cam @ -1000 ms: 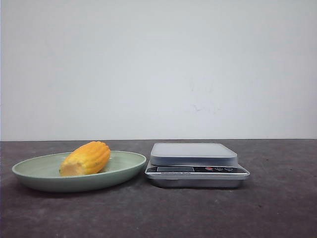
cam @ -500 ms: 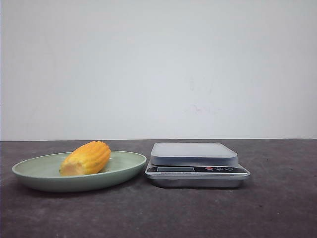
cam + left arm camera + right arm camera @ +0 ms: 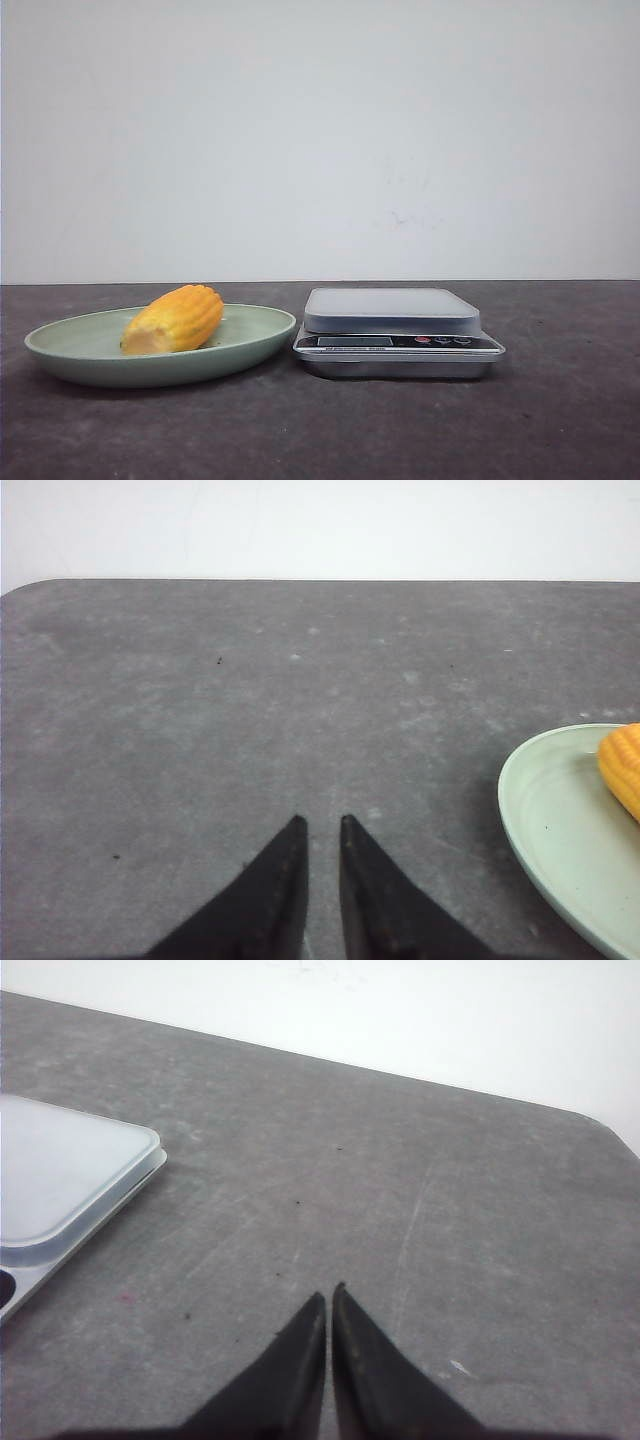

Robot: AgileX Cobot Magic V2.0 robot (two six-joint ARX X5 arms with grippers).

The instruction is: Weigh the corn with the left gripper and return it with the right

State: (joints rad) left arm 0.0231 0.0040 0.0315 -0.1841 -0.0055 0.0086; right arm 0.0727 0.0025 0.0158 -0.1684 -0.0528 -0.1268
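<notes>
- Left gripper (image 3: pixel 320 822) of mine hangs over bare grey table (image 3: pixel 250 710), its two black fingers drawn almost together with only a thin slit between the tips, holding nothing.
- Right gripper (image 3: pixel 329 1294) is likewise pressed together at the tips, empty, over the tabletop.
- Corn (image 3: pixel 174 319) lies on its side in the green plate (image 3: pixel 80 358), pale cut end towards the camera in the front view.
- From my left wrist, the plate's rim and one end of the corn show at the picture's edge, apart from my fingers.
- Just beside the plate stands a silver kitchen scale (image 3: pixel 398 331), its platform bare; the two look nearly touching.
- From my right wrist, a corner of that scale shows, well apart from my fingertips.
</notes>
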